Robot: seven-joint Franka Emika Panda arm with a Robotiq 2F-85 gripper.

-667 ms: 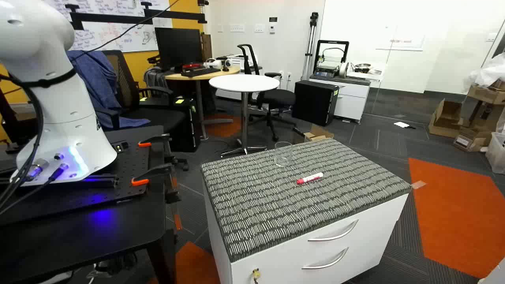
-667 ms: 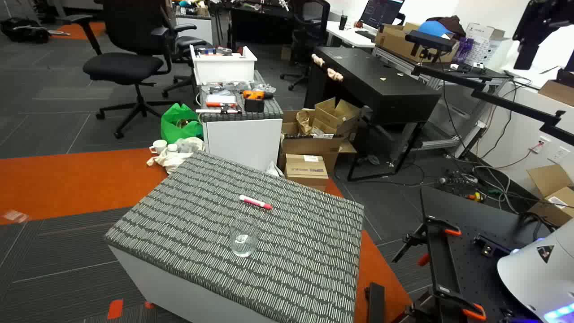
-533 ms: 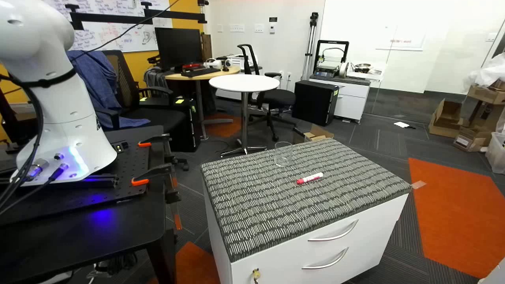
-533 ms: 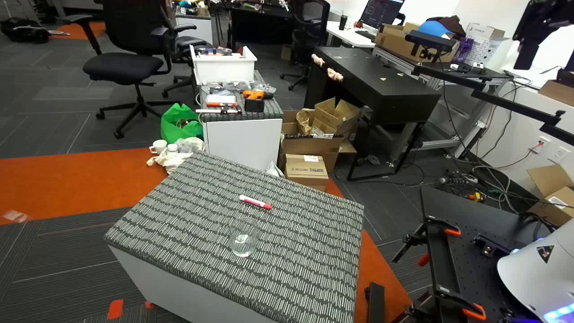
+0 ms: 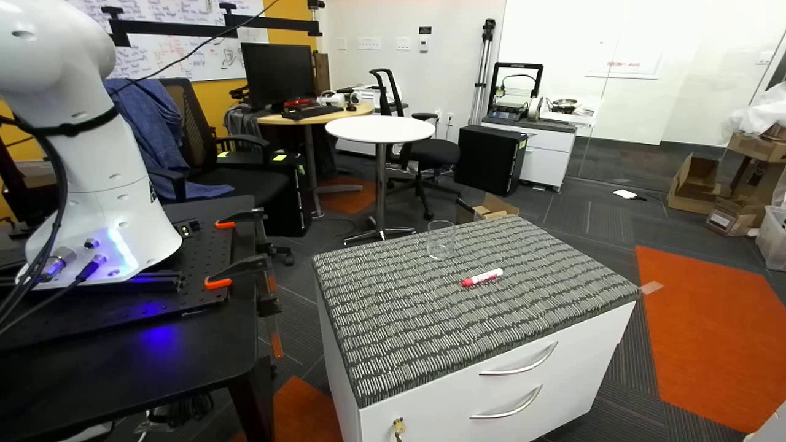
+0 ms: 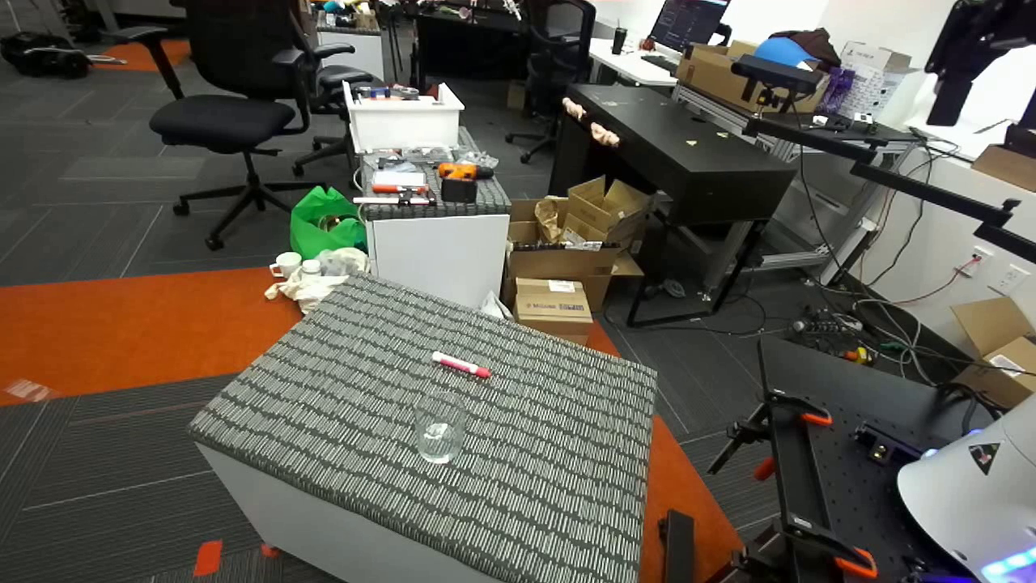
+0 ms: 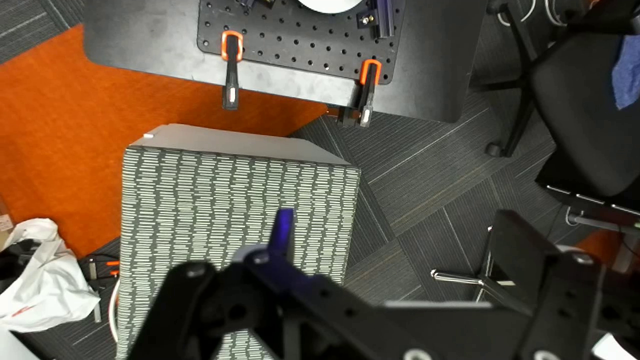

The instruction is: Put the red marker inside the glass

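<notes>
Bearings are clock positions as read on each view. Red marker (image 5: pixel 482 278) lies on its side on the grey patterned top (image 5: pixel 417 331) of a white cabinet (image 5: pixel 454 399), outside the glass (image 5: pixel 441 242) in both exterior views. Glass: clear, upright, on the same top, near the marker but apart from it. In an exterior view the marker's red end (image 5: pixel 468 282) points between 8 and 9 o'clock, and the glass stands between 10 and 11 from the marker. In an exterior view its white end (image 6: pixel 438 357) points between 9 and 10 o'clock, and the glass is between 6 and 7. Gripper (image 7: pixel 397 225), wrist view: enters from 6 o'clock; jaws wide, fingers (image 7: pixel 515 250) well apart, with carpet (image 7: pixel 425 200) and one edge of the patterned top showing between them. The rest of the visible top lies toward 8 o'clock, partly covered by the gripper. Black table (image 7: pixel 440 65) at 12 o'clock there, two clamps (image 7: pixel 231 75) with orange parts along its edge; white bag (image 7: pixel 47 280) at 8. In an exterior view the arm base (image 5: pixel 104 215) sits between 9 and 10 o'clock from the cabinet, a round white table (image 5: pixel 381 129) at 11. Green bag (image 6: pixel 324 228) at 11 from the cabinet in an exterior view.
</notes>
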